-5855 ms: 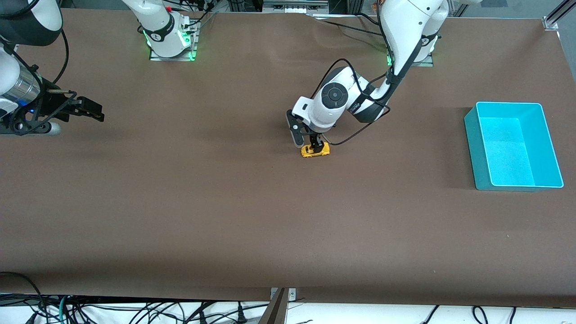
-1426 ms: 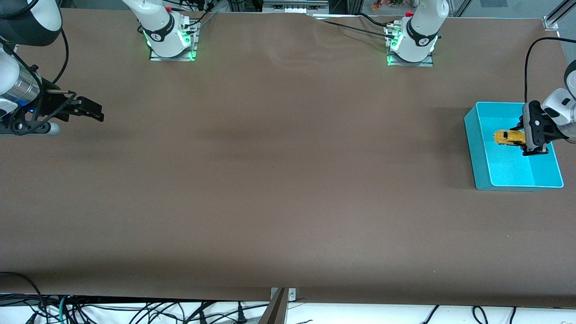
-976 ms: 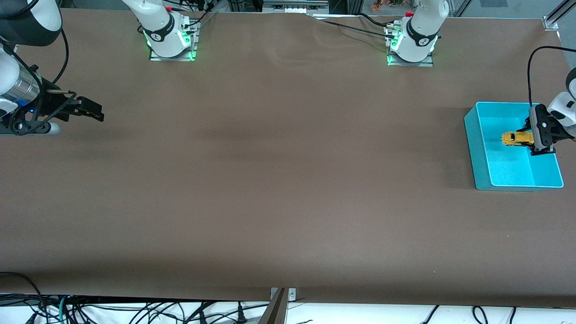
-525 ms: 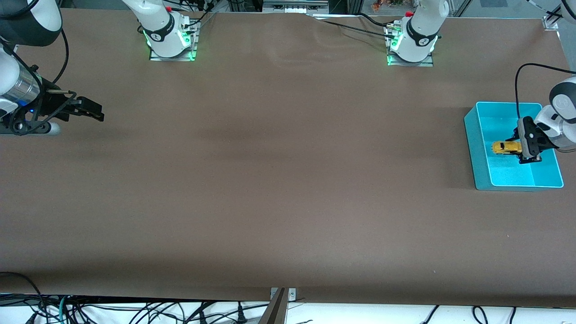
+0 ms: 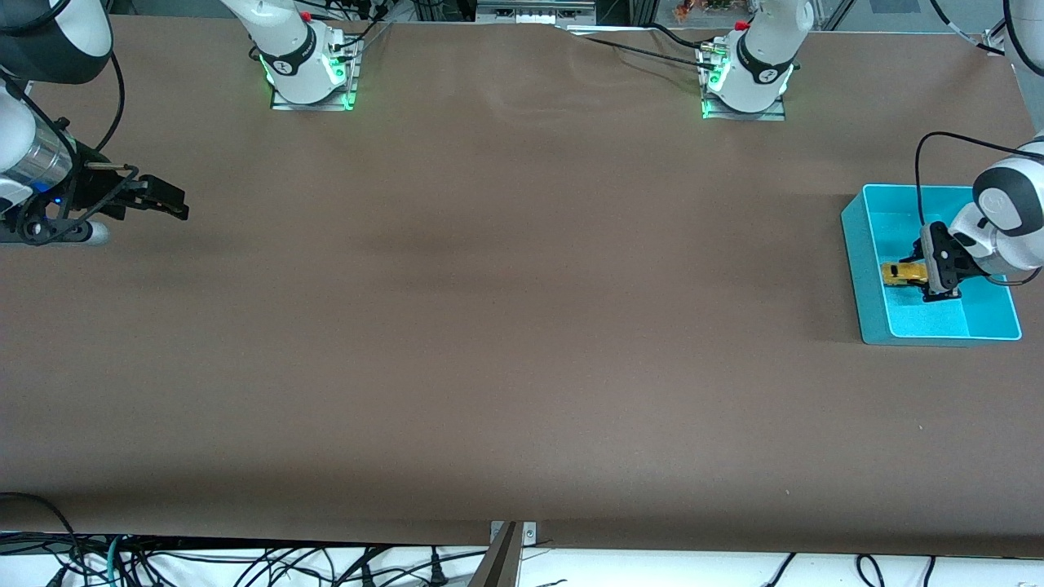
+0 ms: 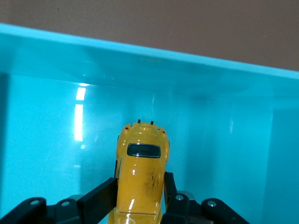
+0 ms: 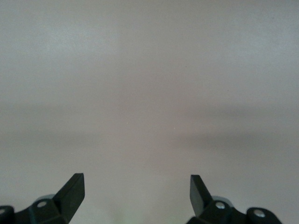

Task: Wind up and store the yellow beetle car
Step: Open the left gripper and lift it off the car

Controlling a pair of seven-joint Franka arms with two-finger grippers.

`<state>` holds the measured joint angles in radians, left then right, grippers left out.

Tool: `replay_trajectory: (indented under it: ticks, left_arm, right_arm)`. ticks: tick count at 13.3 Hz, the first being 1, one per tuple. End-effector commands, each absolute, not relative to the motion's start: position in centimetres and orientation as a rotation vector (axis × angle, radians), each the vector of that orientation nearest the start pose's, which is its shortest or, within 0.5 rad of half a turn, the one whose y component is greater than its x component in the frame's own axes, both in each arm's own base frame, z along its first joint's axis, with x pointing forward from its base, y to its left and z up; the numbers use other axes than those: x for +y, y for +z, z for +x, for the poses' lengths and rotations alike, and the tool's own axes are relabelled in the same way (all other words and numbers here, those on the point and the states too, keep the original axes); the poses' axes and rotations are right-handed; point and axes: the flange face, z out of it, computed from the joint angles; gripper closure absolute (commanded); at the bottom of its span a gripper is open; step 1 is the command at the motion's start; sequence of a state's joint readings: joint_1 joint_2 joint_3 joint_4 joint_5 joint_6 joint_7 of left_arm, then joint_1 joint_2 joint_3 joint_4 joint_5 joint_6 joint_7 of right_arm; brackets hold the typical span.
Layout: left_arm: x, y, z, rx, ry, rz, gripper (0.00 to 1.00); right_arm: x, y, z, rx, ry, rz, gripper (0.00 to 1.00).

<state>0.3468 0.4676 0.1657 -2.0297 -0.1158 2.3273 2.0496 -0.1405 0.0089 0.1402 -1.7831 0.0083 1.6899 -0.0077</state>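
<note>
1. Brown matting covers the whole table [image 5: 489, 342], plain and bare over most of its width; the two arm bases stand along its edge farthest from the front camera, each lit green at the foot.
2. Cables [image 5: 245, 562] lie tangled below the table edge nearest the front camera, with a metal bracket at the middle of that edge.
3. Teal bin [image 5: 856, 269], a rectangular open tub, sits at the left arm's end of the table, its walls upright and its floor glossy with light reflections in the left wrist view.
4. Left arm reaches in from past the table's end, its white wrist over the bin and a black cable looping above it.
5. Left gripper [image 5: 926, 277] is down inside the bin and points almost straight down. Its jaws are clamped on the sides of the yellow beetle car [image 5: 900, 273], as the left wrist view shows, with a black finger pressed on each flank.
6. Yellow beetle car sits within the bin's walls, close to the wall toward the right arm's end; whether its wheels touch the floor cannot be told.
7. Right gripper [image 5: 167, 202] waits over the matting at the right arm's end of the table, its jaws spread wide and holding nothing.
</note>
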Motion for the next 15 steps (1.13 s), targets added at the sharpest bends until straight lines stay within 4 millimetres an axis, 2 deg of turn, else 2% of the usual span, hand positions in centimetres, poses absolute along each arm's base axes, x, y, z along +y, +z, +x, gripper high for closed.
replay_trajectory:
  ticks: [1, 2, 3, 4, 6, 7, 9, 12, 15]
  left_arm:
    - [28.8, 19.4, 50.4, 2.212, 0.017, -2.442, 0.75]
    - [28.8, 19.3, 50.3, 2.205, 0.008, -2.452, 0.69]
    - [28.9, 19.4, 50.3, 2.204, 0.005, -2.453, 0.5]
    - [28.9, 19.7, 50.4, 2.205, 0.003, -2.453, 0.26]
    - [28.8, 20.4, 50.5, 2.212, -0.002, -2.454, 0.02]
    - [28.8, 20.7, 50.4, 2.221, -0.001, -2.465, 0.01]
    - [28.8, 21.7, 50.4, 2.225, -0.005, -2.468, 0.0]
    - [28.7, 23.3, 50.5, 2.232, -0.009, -2.47, 0.0]
    - [28.6, 24.9, 50.5, 2.228, -0.011, -2.491, 0.0]
  right_arm:
    - [0.2, 53.6, 55.8, 0.01, 0.16, -3.111, 0.0]
    - [0.0, 53.7, 55.8, 0.001, 0.152, -3.109, 0.0]
    - [-0.1, 53.8, 55.7, 0.006, 0.152, -3.1, 0.0]
    - [-0.2, 54.1, 55.6, 0.012, 0.143, -3.081, 0.0]
    - [0.2, 54.1, 55.6, -0.006, 0.145, -3.079, 0.0]
    - [0.1, 54.0, 55.7, -0.001, 0.14, -3.078, 0.0]
    - [0.2, 55.2, 56.1, -0.026, 0.105, -3.08, 0.0]
    - [0.3, 56.0, 56.2, -0.168, 0.074, -3.073, 0.0]
    - [0.7, 56.9, 56.4, -0.191, 0.042, -3.076, 0.0]
